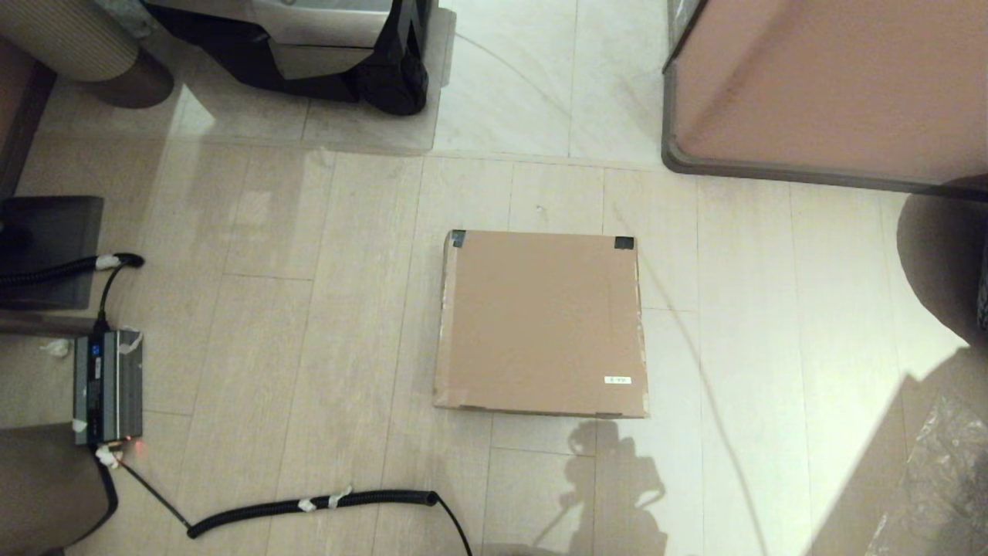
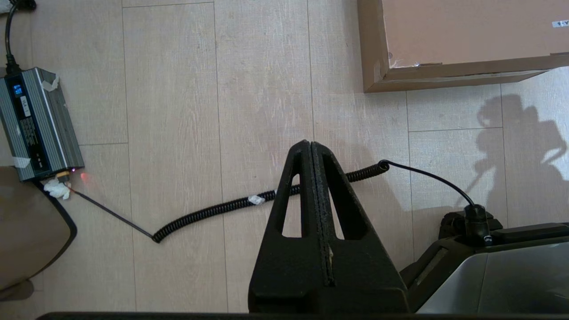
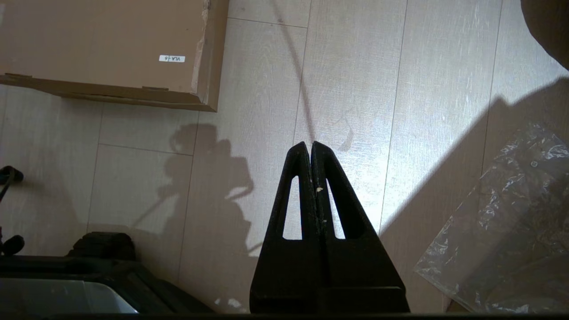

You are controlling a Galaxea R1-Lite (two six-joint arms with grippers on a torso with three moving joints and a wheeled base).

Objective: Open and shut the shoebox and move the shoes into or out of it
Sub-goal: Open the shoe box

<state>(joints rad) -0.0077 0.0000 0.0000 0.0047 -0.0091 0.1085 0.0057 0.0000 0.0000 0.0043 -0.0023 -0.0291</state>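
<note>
The brown cardboard shoebox (image 1: pixel 542 323) lies on the floor in the middle of the head view with its flap lid down flat. Dark tape marks its two far corners and a small white sticker (image 1: pixel 617 380) sits near its front right corner. The shoes are hidden. Neither arm shows in the head view. In the left wrist view my left gripper (image 2: pixel 310 143) is shut and empty above bare floor, short of the shoebox's (image 2: pixel 458 40) near left corner. My right gripper (image 3: pixel 310 144) is shut and empty too, over floor beside the shoebox's (image 3: pixel 106 44) near right corner.
A coiled black cable (image 1: pixel 309 506) crosses the floor in front of the box on the left, running to a grey power unit (image 1: pixel 108 386). A pinkish-brown cabinet (image 1: pixel 834 85) stands at the far right. A clear plastic bag (image 3: pixel 502 231) lies at the near right.
</note>
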